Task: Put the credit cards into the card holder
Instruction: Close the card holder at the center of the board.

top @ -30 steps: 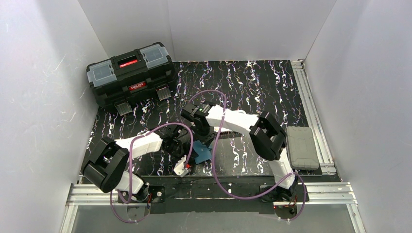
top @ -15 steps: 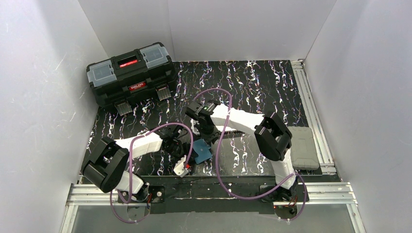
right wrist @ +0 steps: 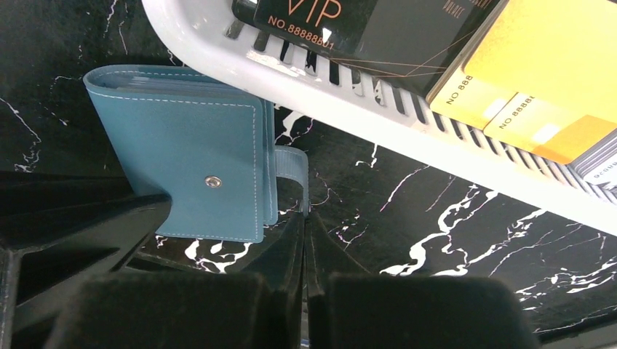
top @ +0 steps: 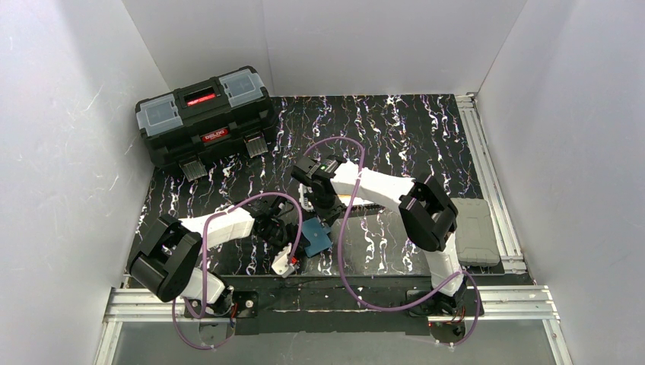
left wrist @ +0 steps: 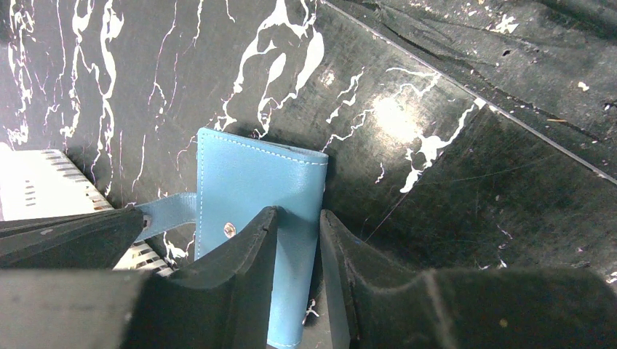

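The teal card holder [left wrist: 255, 182] [right wrist: 182, 138] [top: 316, 240] stands on edge on the black marbled table, near the front. My left gripper [left wrist: 298, 214] [top: 293, 237] is shut on one side of its cover, which runs between the two fingers. The holder's snap tab [right wrist: 292, 171] leads into the tips of my right gripper [right wrist: 305, 216] [top: 319, 214], which is shut on it. The credit cards lie in a white mesh basket [right wrist: 364, 102]: a black VIP card [right wrist: 349, 22] and orange ones [right wrist: 553, 73].
The white basket [top: 284, 263] [left wrist: 44, 185] sits just beside the holder, toward the table's middle. A black toolbox [top: 205, 114] stands at the far left. A grey case [top: 477, 230] lies at the right on the aluminium rail.
The right arm's wrist and elbow shifted a little to the right, and its jaws parted briefly and shut again. The left arm and the card holder kept still.
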